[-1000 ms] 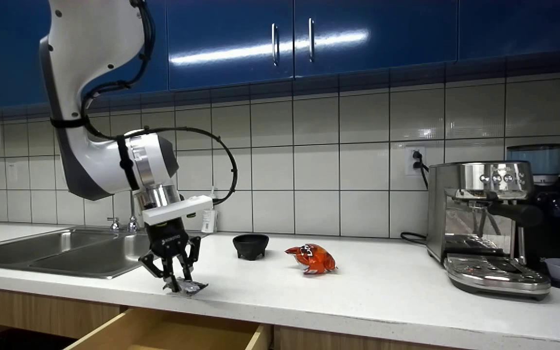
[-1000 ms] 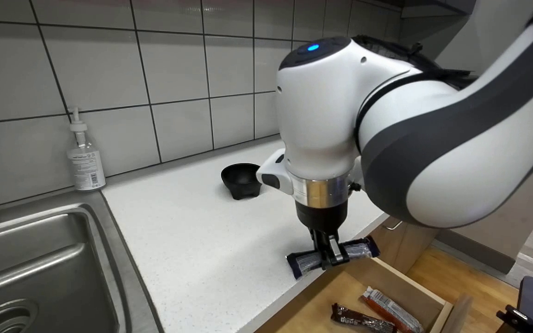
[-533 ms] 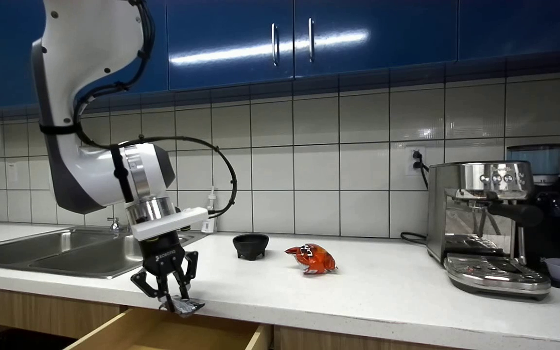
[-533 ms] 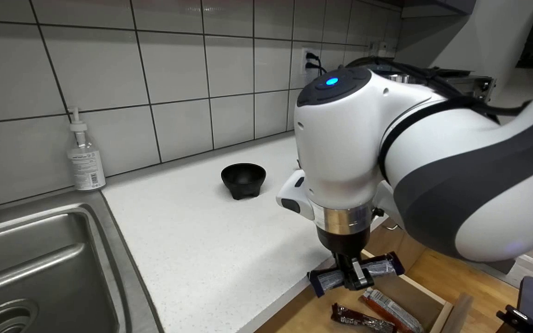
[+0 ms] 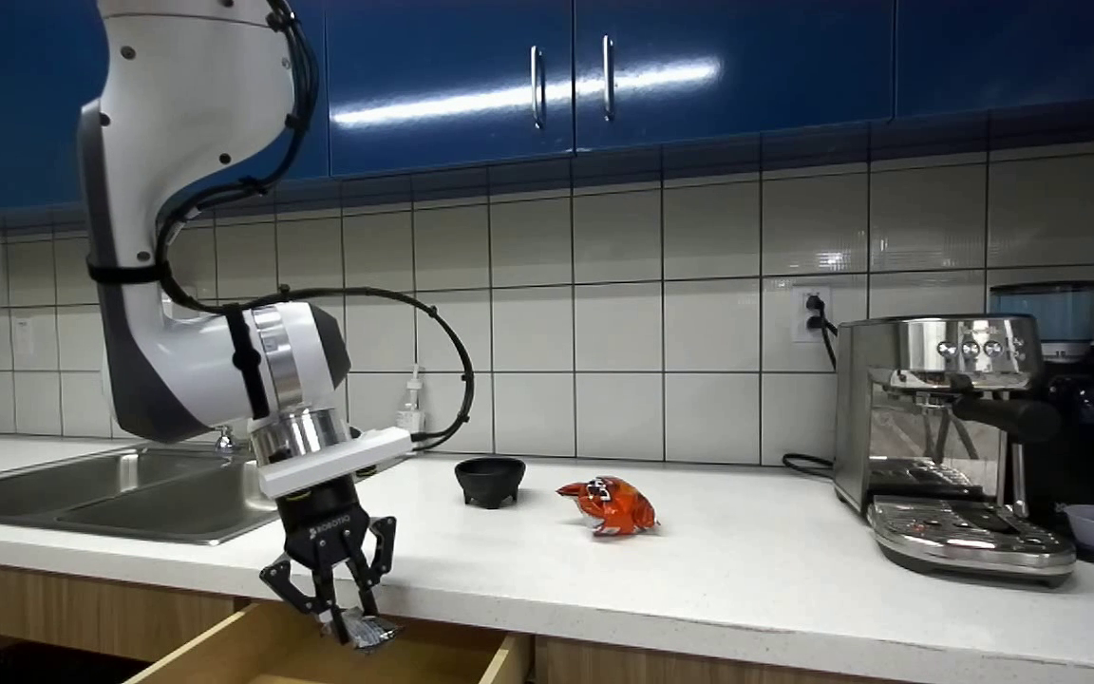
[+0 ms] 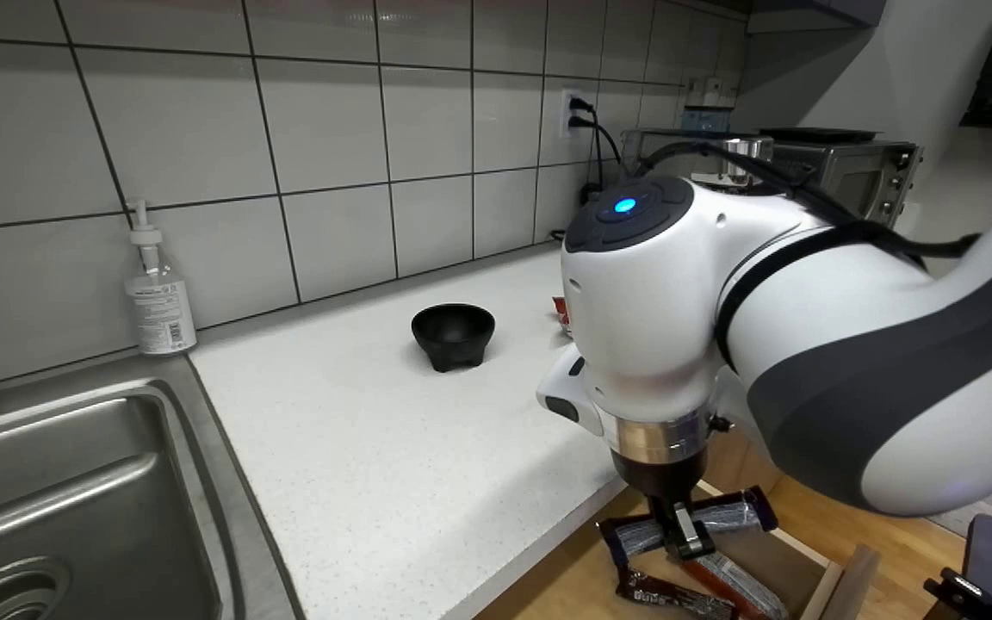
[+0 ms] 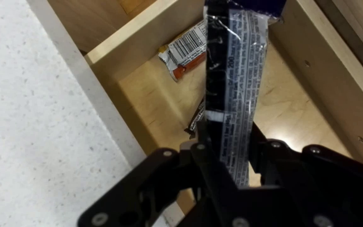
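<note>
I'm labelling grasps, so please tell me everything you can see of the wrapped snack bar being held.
The wrapped snack bar is long, narrow and glossy, in what looks like plastic film: black and dark blue, with a pale panel of small print. Both flattened ends look closed. The fingers are shut on it near its middle, an end sticking out on either side. It appears roughly level, held over the open drawer.

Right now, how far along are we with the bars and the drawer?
Looks done: the drawer is open, with an orange bar and a brown bar lying in it. In hand: a dark-blue bar, clamped in the pincer over the drawer. Left: likely lowering and releasing that bar, and perhaps the orange packet, which sits on the counter.
</note>
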You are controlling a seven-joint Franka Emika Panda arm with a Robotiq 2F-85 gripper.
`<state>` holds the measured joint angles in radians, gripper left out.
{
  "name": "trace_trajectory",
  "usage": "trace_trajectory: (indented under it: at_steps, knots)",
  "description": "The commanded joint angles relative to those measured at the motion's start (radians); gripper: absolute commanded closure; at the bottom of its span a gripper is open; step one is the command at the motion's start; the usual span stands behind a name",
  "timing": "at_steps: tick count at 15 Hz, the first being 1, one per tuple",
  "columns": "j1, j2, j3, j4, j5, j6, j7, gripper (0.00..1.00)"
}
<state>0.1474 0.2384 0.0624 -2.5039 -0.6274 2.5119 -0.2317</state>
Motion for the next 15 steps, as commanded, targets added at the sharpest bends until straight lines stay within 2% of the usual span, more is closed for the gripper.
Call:
trace_trajectory:
  at_steps: [1, 2, 3, 4, 5, 6, 11, 15]
  knots:
    - [0.0, 0.031, -0.011, 0.013, -0.045, 0.005, 0.055, 0.92]
    - [0.0, 0.039, -0.013, 0.015, -0.045, 0.003, 0.058, 0.92]
    - [0.0, 0.045, -0.014, 0.017, -0.044, 0.002, 0.06, 0.87]
    - [0.0, 0.05, -0.016, 0.02, -0.043, 0.002, 0.064, 0.44]
    - [-0.001, 0.052, -0.017, 0.02, -0.042, 0.005, 0.065, 0.43]
    - [0.0, 0.049, -0.019, 0.021, -0.044, 0.006, 0.068, 0.38]
    - [-0.007, 0.013, -0.011, 0.02, -0.023, 0.027, 0.053, 0.01]
    - [-0.015, -0.036, -0.005, 0.016, 0.001, 0.063, 0.036, 0.0]
